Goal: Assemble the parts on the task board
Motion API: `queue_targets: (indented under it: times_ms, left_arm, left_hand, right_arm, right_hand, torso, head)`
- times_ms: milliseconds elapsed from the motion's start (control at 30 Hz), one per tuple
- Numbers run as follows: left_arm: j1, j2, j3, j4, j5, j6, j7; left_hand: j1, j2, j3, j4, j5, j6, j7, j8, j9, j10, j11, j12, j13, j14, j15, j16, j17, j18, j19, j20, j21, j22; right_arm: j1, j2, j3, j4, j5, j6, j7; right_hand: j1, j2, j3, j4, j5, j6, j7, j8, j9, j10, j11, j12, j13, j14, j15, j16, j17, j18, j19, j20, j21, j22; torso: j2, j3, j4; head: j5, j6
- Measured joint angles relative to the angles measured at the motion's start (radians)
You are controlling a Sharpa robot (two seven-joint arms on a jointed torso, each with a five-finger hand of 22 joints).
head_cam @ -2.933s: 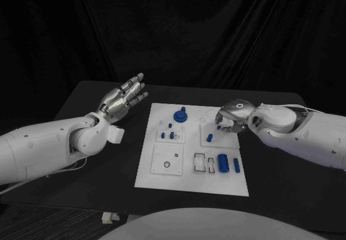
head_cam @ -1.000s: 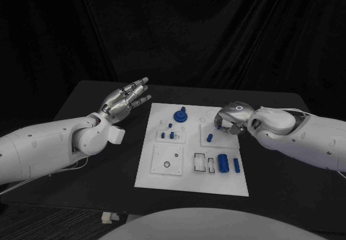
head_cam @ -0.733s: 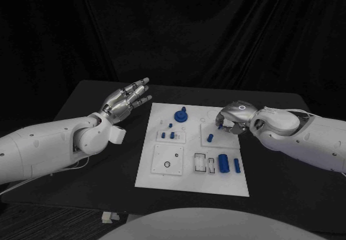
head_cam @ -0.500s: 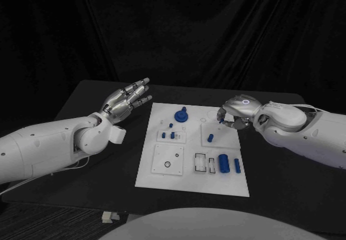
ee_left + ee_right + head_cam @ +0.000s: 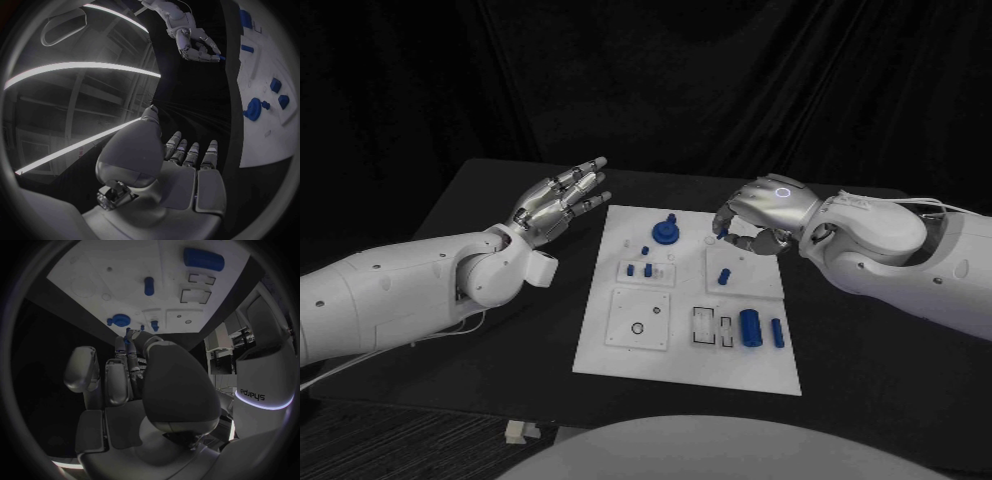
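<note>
A small blue peg [image 5: 127,338] appears to be pinched in the curled fingertips of the right hand [image 5: 764,215], raised above the far edge of the white board [image 5: 635,355]. The left hand [image 5: 560,203] is held spread beside the board, holding nothing. With so slight a pinch, the peg could be tilted or dropped if lowered off-centre.

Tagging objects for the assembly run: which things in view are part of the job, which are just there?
Part of the job:
- white board
- blue knob
- blue cylinder
- blue pegs
- right hand, pinching a small blue piece

Just there:
- left hand, open, off the board
- black table
</note>
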Motion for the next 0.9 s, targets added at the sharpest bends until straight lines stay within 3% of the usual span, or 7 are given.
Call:
queue_targets:
  times_ms: [167, 333, 900]
  left_arm:
    - [-0.001, 0.0, 0.0, -0.001, 0.0, 0.003, 0.0]
    - [-0.001, 0.0, 0.0, -0.001, 0.0, 0.005, 0.0]
    - [-0.002, -0.001, 0.0, -0.003, 0.0, 0.007, 0.0]
  left_hand:
    - [0.0, 0.0, 0.0, 0.0, 0.0, 0.0, 0.0, 0.0, 0.0, 0.0, 0.0, 0.0, 0.0, 0.0, 0.0, 0.0, 0.0, 0.0, 0.0, 0.0, 0.0, 0.0]
    - [0.0, 0.0, 0.0, 0.0, 0.0, 0.0, 0.0, 0.0, 0.0, 0.0, 0.0, 0.0, 0.0, 0.0, 0.0, 0.0, 0.0, 0.0, 0.0, 0.0, 0.0, 0.0]
    - [0.005, 0.005, 0.0, 0.0, 0.006, 0.0, 0.0, 0.0, 0.0, 0.0, 0.0, 0.0, 0.0, 0.0, 0.0, 0.0, 0.0, 0.0, 0.0, 0.0, 0.0, -0.006]
  right_arm:
    - [-0.005, 0.036, 0.0, 0.04, -0.027, 0.019, -0.016]
    - [-0.022, 0.076, 0.0, 0.047, -0.054, 0.037, -0.024]
    - [-0.097, 0.193, 0.0, -0.003, -0.101, 0.078, -0.025]
  right_hand:
    - [0.0, 0.0, -0.001, -0.002, 0.0, 0.0, 0.0, 0.0, 0.0, 0.0, 0.0, 0.0, -0.001, 0.0, 0.0, 0.0, -0.001, 0.0, 0.0, 0.0, 0.0, 0.0]
    - [0.0, 0.0, -0.001, -0.007, 0.0, 0.0, 0.0, 0.0, 0.002, 0.0, 0.0, -0.004, -0.001, 0.0, 0.0, 0.0, -0.001, 0.0, 0.0, 0.0, 0.0, 0.0]
    - [0.0, 0.0, 0.001, -0.01, -0.001, 0.0, 0.0, -0.002, 0.003, 0.007, 0.0, -0.005, -0.003, 0.0, 0.0, 0.0, -0.001, 0.0, 0.0, 0.0, 0.0, 0.0]
  torso:
    - [0.0, -0.0001, 0.0]
    - [0.0, -0.0001, 0.0]
    - [0.0, -0.0001, 0.0]
  head:
    - [0.005, 0.0]
    - [0.014, 0.0]
    - [0.031, 0.0]
